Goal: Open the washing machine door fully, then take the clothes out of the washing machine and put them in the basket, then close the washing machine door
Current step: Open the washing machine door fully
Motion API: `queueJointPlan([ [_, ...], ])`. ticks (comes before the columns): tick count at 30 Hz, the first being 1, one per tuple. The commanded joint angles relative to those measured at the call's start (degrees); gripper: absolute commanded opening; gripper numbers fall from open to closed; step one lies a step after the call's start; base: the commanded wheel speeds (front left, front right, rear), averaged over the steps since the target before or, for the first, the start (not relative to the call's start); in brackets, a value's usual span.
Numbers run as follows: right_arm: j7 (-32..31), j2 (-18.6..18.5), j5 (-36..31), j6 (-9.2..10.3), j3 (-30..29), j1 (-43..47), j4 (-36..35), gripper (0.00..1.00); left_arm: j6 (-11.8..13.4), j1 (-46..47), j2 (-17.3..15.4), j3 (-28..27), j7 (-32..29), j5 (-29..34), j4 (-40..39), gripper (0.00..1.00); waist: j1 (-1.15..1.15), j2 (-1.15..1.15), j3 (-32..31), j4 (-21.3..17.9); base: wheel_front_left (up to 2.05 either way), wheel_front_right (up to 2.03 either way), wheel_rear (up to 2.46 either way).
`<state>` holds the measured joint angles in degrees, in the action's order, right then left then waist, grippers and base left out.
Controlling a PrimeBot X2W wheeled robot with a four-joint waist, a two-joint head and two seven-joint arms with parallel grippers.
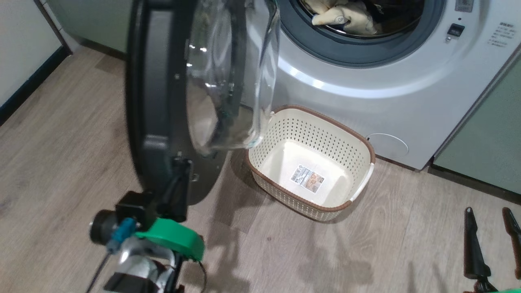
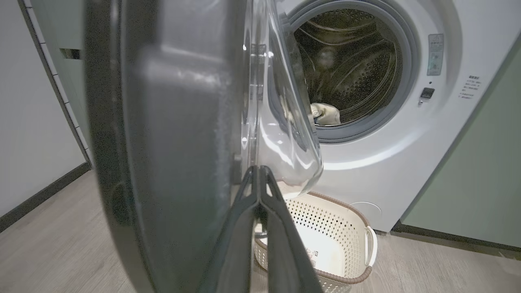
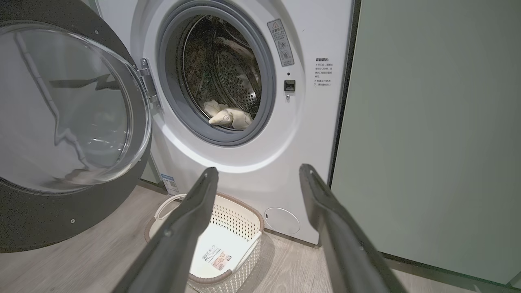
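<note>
Wood-look floor (image 1: 61, 142), sage-green cabinet (image 3: 427, 142) on the right of the washing machine (image 1: 366, 89). The washing machine door (image 1: 154, 101) is swung out at the machine's left, approx square to its front, so not fully open yet. The basket (image 1: 317, 132) sits empty on the floor just in front of the machine, below the drum opening. The clothes (image 1: 346, 18) lie inside the drum, at its lower lip. Left hand (image 2: 258, 171): fingers pressed together, tips at the door's lower inner edge, gripping nothing. Right hand (image 1: 487, 211): fingers apart, empty, well back from the machine. Step in hand, prob: opening the door. Nxt: push it further from the opening, w/ tips on the rim, not the glass.
</note>
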<state>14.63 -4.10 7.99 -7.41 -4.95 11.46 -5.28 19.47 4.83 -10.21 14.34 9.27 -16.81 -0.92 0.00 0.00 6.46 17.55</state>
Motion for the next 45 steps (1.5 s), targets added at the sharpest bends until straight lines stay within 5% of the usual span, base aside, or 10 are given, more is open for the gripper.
queueJointPlan([
  [1,0.37,-1.86,-0.22,-0.08,1.35,-1.43,-2.05,1.00,0.73,2.04,-1.81,-4.12,1.12,-0.88,-0.94,0.00,0.00,0.00,0.27,-0.25,0.00,0.00,0.00],
  [21,0.37,-4.36,-0.05,-0.08,0.12,-4.02,-3.66,1.00,-0.59,10.29,-5.03,-14.69,5.58,-4.25,10.10,0.00,0.00,0.00,7.20,-1.33,0.00,0.00,0.00],
  [45,0.37,-7.45,-0.15,-0.08,-0.32,-6.36,-4.66,1.00,-8.34,21.62,-6.78,-31.19,5.73,1.34,23.77,0.00,0.00,0.00,13.20,-0.67,0.00,0.00,0.00],
])
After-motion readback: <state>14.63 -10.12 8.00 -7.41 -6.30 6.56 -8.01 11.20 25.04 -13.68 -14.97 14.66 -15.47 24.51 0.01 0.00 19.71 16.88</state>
